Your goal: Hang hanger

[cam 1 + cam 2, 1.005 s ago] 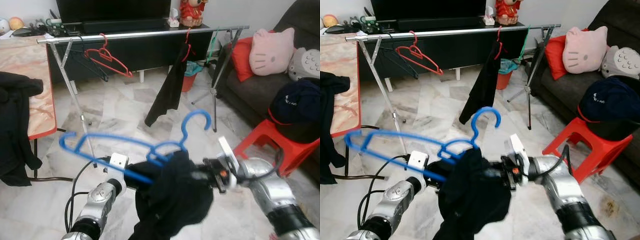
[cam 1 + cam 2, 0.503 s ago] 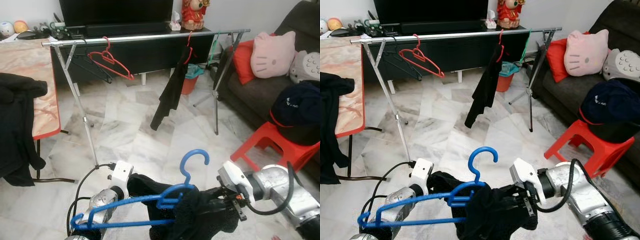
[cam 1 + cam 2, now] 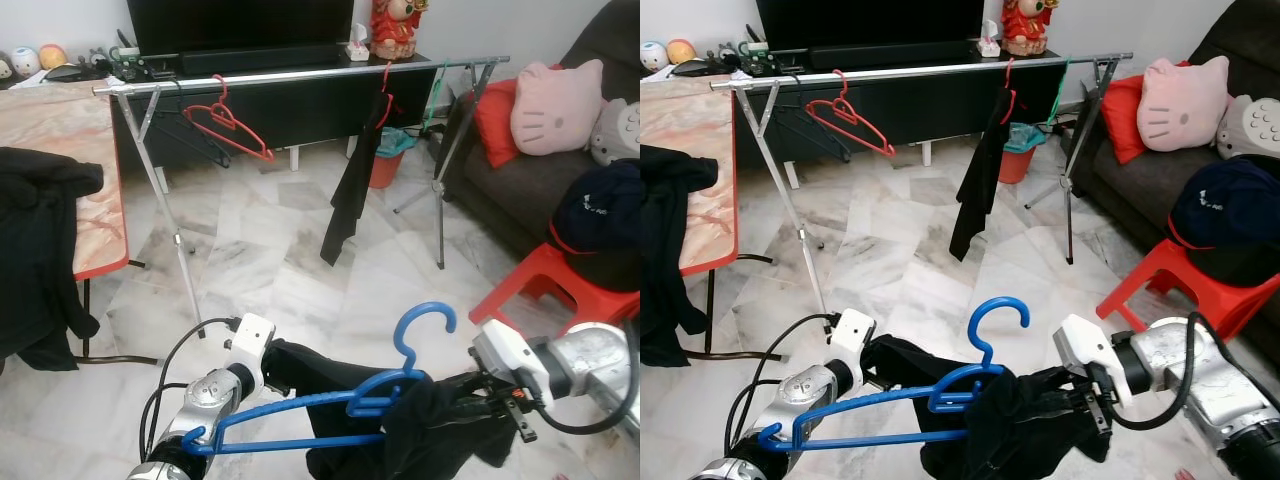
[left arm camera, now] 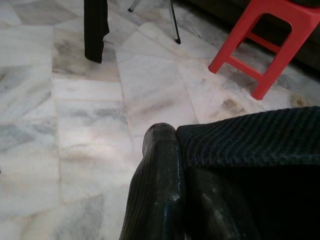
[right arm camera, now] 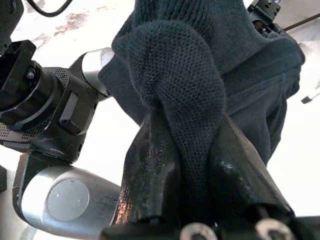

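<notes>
A blue hanger [image 3: 330, 405] lies low in front of me, its hook [image 3: 427, 322] pointing up, with a black knit garment [image 3: 420, 445] bunched over its right half. My left gripper [image 3: 285, 367] reaches in from the left and is shut on the garment's left edge [image 4: 250, 142]. From the right, my right gripper [image 3: 472, 397] is shut on a fold of the same garment [image 5: 185, 90]. The silver clothes rail [image 3: 300, 75] stands further off across the marble floor, well above and beyond both grippers.
On the rail hang a red hanger [image 3: 228, 122], a black hanger [image 3: 200, 145], a black garment [image 3: 352, 185] and a green hanger [image 3: 432, 92]. A table [image 3: 70, 150] with black clothes [image 3: 35, 260] is at left. A red stool [image 3: 545, 285] and sofa [image 3: 500, 190] are at right.
Both grippers have brought the hanger and garment a little to the right. The camera has shifted slightly too.
</notes>
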You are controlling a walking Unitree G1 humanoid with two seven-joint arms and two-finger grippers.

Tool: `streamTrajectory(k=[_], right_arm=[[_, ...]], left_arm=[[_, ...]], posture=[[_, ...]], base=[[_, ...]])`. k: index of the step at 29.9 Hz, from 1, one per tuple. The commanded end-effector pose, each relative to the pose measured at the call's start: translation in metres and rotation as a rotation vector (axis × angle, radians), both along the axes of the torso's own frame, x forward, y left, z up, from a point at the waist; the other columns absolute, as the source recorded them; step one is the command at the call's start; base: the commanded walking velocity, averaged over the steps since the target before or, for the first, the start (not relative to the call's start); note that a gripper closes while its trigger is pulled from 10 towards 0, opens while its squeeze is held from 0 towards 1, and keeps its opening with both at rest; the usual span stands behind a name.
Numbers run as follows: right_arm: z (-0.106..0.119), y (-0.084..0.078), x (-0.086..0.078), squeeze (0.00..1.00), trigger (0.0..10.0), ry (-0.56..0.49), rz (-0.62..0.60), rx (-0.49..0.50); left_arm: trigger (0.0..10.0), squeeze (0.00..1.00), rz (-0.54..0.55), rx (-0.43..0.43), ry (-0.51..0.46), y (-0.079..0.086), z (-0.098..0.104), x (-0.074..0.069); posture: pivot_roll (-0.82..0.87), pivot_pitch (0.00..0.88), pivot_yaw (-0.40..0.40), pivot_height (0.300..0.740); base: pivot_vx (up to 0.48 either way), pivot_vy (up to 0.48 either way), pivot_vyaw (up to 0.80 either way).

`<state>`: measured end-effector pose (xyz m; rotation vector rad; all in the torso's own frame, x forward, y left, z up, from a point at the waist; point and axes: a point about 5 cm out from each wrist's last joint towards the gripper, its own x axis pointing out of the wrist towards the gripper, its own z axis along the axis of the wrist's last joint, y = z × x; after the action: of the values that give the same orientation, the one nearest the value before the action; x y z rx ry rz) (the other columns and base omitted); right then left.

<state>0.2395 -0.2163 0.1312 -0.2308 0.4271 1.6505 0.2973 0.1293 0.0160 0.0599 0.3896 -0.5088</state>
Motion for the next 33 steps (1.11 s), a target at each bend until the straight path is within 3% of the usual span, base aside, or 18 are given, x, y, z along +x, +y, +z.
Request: streamTrajectory(k=[1, 4, 9, 14, 18, 25, 33], right_arm=[[0.021, -0.024, -0.004, 0.00, 10.0, -0.013, 0.040, -0.016], [0.028, -0.032, -0.003, 0.00, 10.0, -0.026, 0.006, -0.017], [0.029, -0.037, -0.007, 0.00, 10.0, -0.027, 0.012, -0.044], [0.036, -0.045, -0.008, 0.00, 10.0, -0.049, 0.008, -0.086], [0.036, -0.047, -0.008, 0.00, 10.0, -0.057, 0.018, -0.115], [0.027, -0.066, -0.011, 0.00, 10.0, -0.077, 0.050, -0.325], [0.019, -0.066, -0.005, 0.00, 10.0, -0.094, 0.039, -0.356]], left_arm=[[10.0, 0.00, 0.343, 0.133, 0.070, 0.087, -0.006, -0.005], [10.0, 0.00, 0.438, 0.159, 0.061, 0.104, -0.001, -0.002], [10.0, 0.00, 0.467, 0.189, 0.045, 0.112, 0.004, 0.000], [10.0, 0.00, 0.580, 0.314, 0.003, 0.143, 0.020, 0.005], [10.0, 0.00, 0.595, 0.337, -0.002, 0.147, 0.023, 0.006], [10.0, 0.00, 0.643, 0.393, -0.020, 0.159, 0.032, 0.009], [10.0, 0.00, 0.632, 0.424, -0.007, 0.153, 0.026, 0.008]], posture=[[-0.01, 0.000, -0.039, 0.740], [-0.01, 0.000, -0.032, 0.740], [-0.02, 0.000, -0.028, 0.740], [-0.02, 0.000, -0.019, 0.740], [-0.02, 0.000, -0.016, 0.740], [-0.03, 0.000, -0.011, 0.740], [-0.02, 0.000, -0.015, 0.740]], base=[[0.000, 0.000, 0.00], [0.000, 0.000, 0.00], [0.000, 0.000, 0.00], [0.000, 0.000, 0.00], [0.000, 0.000, 0.00], [0.000, 0.000, 0.00], [0.000, 0.000, 0.00]])
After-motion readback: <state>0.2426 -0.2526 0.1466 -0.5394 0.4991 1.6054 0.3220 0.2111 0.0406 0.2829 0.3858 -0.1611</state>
